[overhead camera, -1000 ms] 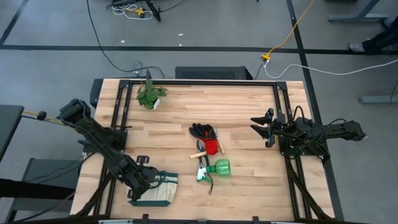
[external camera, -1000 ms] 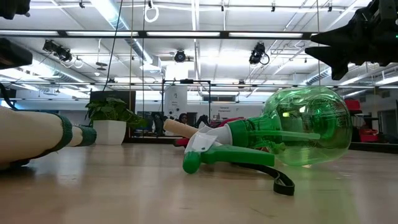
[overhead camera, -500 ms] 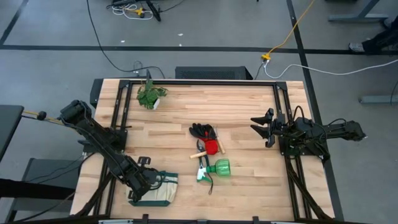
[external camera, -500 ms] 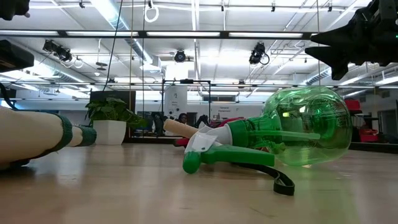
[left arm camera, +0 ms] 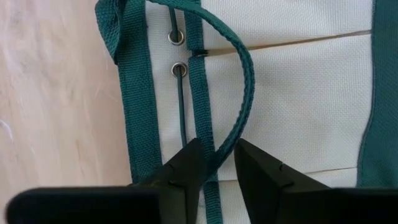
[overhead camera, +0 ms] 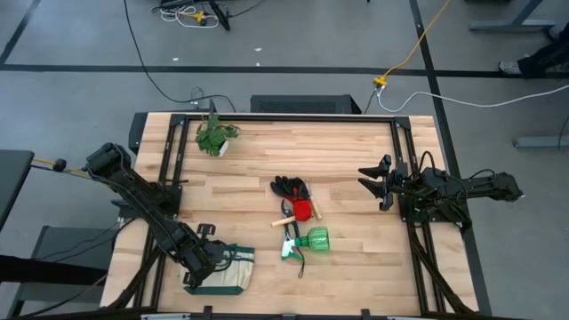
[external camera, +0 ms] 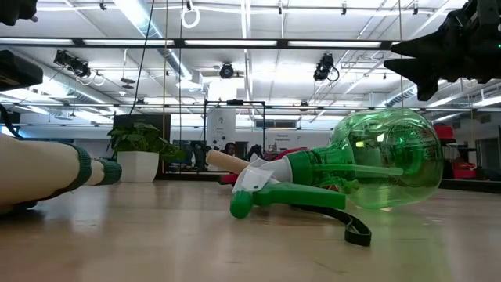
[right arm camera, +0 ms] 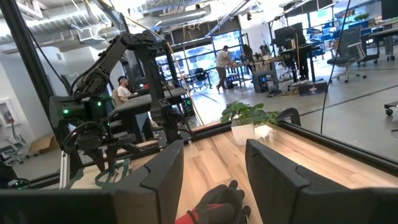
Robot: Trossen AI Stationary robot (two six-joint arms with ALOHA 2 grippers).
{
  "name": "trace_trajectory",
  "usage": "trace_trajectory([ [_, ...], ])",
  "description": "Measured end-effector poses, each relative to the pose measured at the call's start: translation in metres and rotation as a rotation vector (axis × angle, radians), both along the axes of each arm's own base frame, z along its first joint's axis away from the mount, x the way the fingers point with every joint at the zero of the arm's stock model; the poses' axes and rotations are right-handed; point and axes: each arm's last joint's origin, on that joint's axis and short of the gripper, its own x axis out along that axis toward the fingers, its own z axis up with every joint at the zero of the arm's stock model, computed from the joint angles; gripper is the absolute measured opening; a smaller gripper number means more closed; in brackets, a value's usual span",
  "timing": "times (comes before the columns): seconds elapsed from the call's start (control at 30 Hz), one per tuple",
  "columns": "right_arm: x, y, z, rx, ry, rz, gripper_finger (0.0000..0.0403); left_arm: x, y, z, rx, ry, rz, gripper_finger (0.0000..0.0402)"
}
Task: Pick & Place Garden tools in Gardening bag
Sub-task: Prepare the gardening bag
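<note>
Left gripper pinches the bag's green loop handle; tools untouched. Next: lift the handle, open the bag. Right gripper waits open.

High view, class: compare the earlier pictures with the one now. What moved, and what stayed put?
Nothing has visibly moved. The left gripper stays at the bag, its fingers either side of a green handle. The right gripper still waits, open, at the table's right edge. Gloves, red tool, spray bottle and shears lie where they were.
</note>
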Motion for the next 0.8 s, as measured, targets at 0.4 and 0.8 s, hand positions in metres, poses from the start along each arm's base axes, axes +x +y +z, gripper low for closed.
trace_trajectory([
  [0.4,0.0000,0.0000,0.0000,0.000,0.000,0.000,0.0173,-0.0007,-0.0004,-0.0001,-0.016,0.019,-0.007,0.0008],
  [0.8,0.0000,0.0000,0.0000,0.000,0.000,0.000,0.0173,-0.0022,0.0076,-0.0017,0.052,0.054,-0.005,0.0003],
])
